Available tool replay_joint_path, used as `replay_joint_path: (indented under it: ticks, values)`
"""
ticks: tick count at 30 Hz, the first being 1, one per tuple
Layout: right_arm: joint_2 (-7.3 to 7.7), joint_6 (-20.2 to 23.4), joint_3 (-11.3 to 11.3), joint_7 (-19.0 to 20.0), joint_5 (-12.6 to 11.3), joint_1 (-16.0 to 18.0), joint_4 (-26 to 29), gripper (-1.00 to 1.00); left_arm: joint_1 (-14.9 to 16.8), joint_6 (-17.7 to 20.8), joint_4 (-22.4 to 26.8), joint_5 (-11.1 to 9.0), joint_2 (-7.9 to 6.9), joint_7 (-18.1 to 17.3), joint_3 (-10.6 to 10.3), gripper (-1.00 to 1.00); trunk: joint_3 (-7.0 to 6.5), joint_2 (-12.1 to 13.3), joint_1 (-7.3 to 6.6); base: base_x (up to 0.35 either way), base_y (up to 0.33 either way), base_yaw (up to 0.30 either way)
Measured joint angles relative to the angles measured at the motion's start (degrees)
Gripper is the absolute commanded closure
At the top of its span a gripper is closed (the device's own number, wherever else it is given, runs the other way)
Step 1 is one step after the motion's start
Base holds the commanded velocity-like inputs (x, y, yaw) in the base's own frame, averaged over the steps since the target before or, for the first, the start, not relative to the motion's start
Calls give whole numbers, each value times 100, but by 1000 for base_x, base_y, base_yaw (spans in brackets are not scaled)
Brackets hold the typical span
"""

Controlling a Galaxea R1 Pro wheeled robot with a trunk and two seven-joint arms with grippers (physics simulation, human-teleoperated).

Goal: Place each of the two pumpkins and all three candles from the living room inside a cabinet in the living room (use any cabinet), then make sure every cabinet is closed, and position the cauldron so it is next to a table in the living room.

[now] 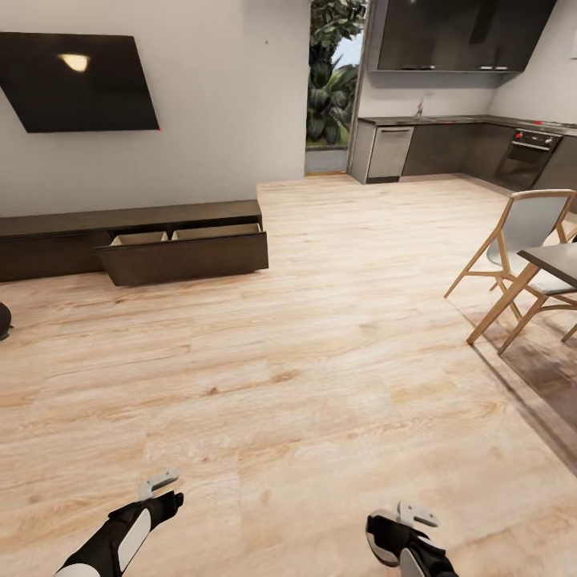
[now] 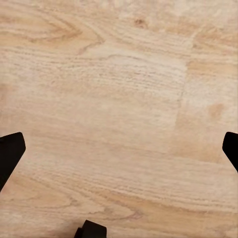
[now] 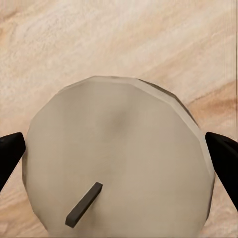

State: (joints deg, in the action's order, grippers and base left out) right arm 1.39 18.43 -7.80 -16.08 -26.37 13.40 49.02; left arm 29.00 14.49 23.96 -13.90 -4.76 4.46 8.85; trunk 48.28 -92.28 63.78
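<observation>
A candle (image 3: 118, 158) sits between the right gripper's (image 3: 118, 163) two dark fingertips (image 3: 10, 153), clamped at its sides: a stubby grey-beige cylinder with a faceted rim and a short dark wick (image 3: 84, 204) lying tilted on its flat top. In the head view that gripper (image 1: 398, 522) hangs low over the floor (image 1: 320, 336), the candle's pale top just visible in it. The left gripper (image 2: 119, 148) is spread wide with nothing between its fingertips (image 2: 10, 153), only pale wood-grain planks below.

Well ahead to the left, the cabinet (image 1: 132, 232), a long low dark-brown unit against the white wall, has one drawer (image 1: 186, 250) pulled out; its pale wood inside is split into two compartments, and whether anything lies in them cannot be told. At right stand a wooden chair (image 1: 521, 256) and a dark table (image 1: 561, 263).
</observation>
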Motion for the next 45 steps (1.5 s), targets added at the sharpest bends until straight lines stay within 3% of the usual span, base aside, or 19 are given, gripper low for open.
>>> replay_joint_path:
  ticks: [6,14,40,45]
  values:
    - [52,-30,65,105,24,-2,-35,100,0,4,1,0,-1,4,2,-100,0,0,-2,196,178,0]
    - [31,-384,14,109,56,-2,-35,100,0,3,0,0,-1,4,1,-100,0,0,-1,195,180,0]
    - [-7,-408,-163,98,65,1,-26,100,0,-2,-1,0,0,4,0,-100,0,0,0,73,9,1]
    - [-7,-412,-286,86,62,0,-28,100,0,8,1,-7,-2,5,3,-100,-11,0,-2,139,205,199]
